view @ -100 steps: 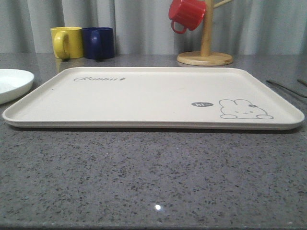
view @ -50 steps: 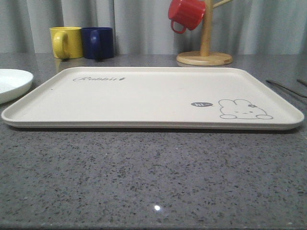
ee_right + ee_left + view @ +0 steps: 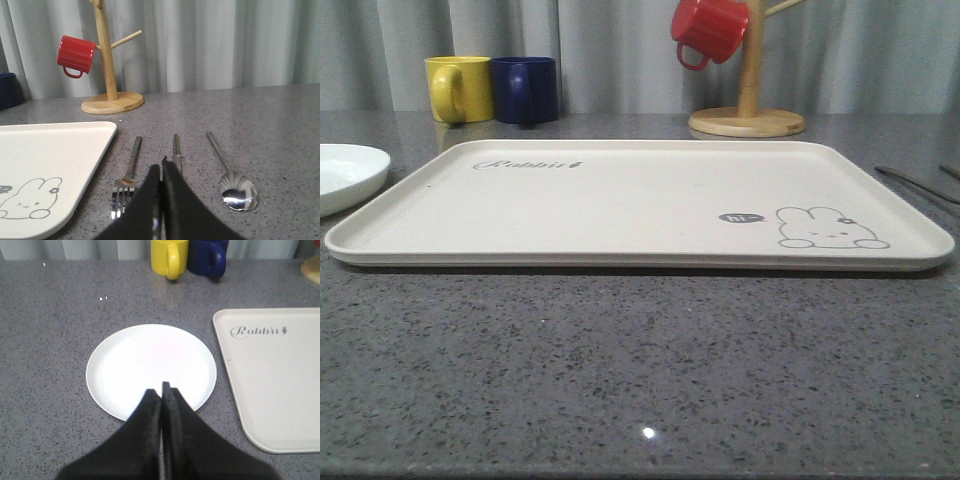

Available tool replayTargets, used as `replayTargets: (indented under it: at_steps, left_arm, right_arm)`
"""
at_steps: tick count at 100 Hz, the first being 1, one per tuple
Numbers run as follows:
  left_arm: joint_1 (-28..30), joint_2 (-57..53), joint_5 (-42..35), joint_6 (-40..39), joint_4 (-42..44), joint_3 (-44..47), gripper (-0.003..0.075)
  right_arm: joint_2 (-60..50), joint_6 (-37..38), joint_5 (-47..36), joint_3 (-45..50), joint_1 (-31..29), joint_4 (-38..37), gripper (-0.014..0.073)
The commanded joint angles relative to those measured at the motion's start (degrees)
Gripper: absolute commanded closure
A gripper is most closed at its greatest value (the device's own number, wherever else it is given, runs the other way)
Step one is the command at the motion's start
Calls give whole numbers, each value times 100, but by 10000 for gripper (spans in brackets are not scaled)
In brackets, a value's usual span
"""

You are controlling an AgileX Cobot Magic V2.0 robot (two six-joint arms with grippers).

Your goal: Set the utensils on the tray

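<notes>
Both tools closed, empty: right tool [image 3: 161, 167] over knife [image 3: 176, 150] btwn fork [image 3: 128, 177], spoon [image 3: 229, 172]; I go there first; tray [image 3: 620, 195] bare

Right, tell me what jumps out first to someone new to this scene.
The big cream tray with its rabbit drawing dominates the table's middle, nothing on it. To its right, the fork, knife and spoon lie side by side on the countertop. A red mug hangs on the wooden stand behind.

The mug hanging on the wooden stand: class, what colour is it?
Red. The mug shows best in the right wrist view, hanging on the wooden stand.
</notes>
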Motion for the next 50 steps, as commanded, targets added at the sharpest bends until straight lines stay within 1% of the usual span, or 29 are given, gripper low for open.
replayTargets:
  at_steps: [1,21,50]
  left_arm:
    - [15,597,21,-23,-19,-563,738]
    - [15,1506,132,-23,8,-871,738]
    - [15,2044,454,-23,8,-878,735]
  right_arm:
    - [-122,-53,-481,-102,-35,-52,662]
    - [-122,-53,-481,-102,-35,-52,662]
    - [-122,-53,-481,-102,-35,-52,662]
